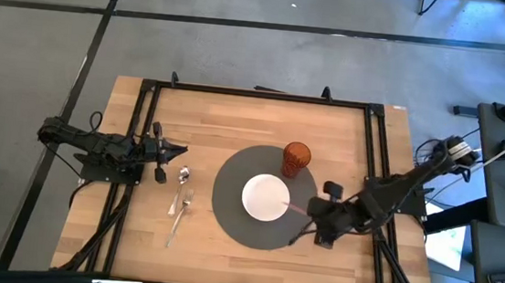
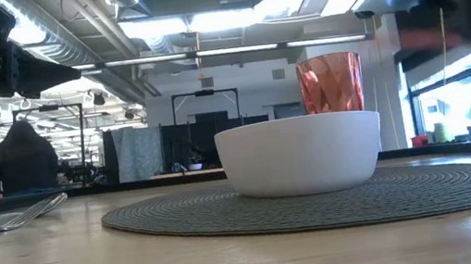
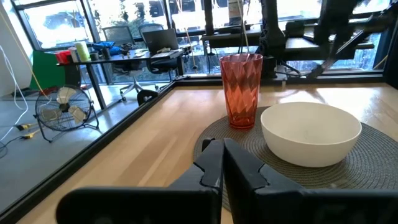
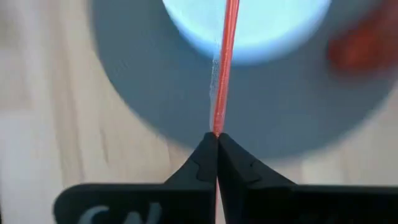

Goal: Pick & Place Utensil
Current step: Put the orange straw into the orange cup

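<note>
Two grippers appear. Right gripper (image 4: 217,138) — fingers pressed together on a thin red utensil (image 4: 225,62), pinched at one end. From the fingertips the utensil runs out over the grey mat (image 1: 228,214) to the white bowl (image 1: 266,198); its far end lies above the bowl, and whether it touches the bowl cannot be told. In the high view this gripper (image 1: 311,222) hangs over the mat's right edge, just beside the bowl. An orange-red cup (image 1: 296,159) stands on the mat, touching or nearly touching the bowl's far side.

Left gripper (image 3: 222,163) — fingers closed with nothing between them, at the table's left side, pointing toward bowl and cup. A spoon (image 1: 181,187) and fork (image 1: 181,214) lie on the wooden table (image 1: 345,131) between this gripper and the mat.
</note>
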`<state>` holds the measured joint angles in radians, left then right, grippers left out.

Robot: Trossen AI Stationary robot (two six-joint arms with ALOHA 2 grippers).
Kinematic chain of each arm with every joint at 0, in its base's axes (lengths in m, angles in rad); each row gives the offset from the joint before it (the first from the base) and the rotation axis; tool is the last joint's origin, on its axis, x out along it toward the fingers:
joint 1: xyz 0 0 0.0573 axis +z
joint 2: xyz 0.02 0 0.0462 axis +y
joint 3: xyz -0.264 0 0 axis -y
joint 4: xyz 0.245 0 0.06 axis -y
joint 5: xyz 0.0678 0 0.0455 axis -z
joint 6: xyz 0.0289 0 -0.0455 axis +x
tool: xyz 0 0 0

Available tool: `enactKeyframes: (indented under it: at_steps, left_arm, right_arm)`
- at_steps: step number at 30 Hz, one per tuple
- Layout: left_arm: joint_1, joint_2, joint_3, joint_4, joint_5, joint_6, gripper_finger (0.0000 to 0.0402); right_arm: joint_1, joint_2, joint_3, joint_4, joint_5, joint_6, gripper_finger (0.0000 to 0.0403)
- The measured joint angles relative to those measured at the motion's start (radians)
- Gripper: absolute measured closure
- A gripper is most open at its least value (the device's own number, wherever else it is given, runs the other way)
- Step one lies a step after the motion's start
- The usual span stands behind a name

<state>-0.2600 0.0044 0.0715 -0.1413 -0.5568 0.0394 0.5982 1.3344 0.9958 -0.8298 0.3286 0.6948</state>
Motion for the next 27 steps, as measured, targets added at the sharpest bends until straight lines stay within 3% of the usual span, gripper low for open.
enactKeyframes:
  at_steps: [4, 13, 21, 27]
  left_arm:
    - [0.000, 0.000, 0.000, 0.001, 0.000, 0.000, 0.0396]
    - [0.000, 0.000, 0.000, 0.001, 0.000, 0.007, 0.0395]
    - [0.000, 0.000, 0.000, 0.001, 0.000, 0.007, 0.0395]
    - [0.000, 0.000, 0.000, 0.000, 0.000, 0.013, 0.0395]
  right_arm:
    - [0.011, -0.079, -0.003, 0.220, 0.120, -0.233, 0.0402]
    - [-0.066, -0.204, -0.005, 0.593, 0.124, -0.729, 0.0402]
    - [-0.087, -0.221, -0.123, 0.866, 0.086, -0.951, 0.0402]
    - [-0.134, -0.339, -0.276, 1.105, 0.115, -1.011, 0.0402]
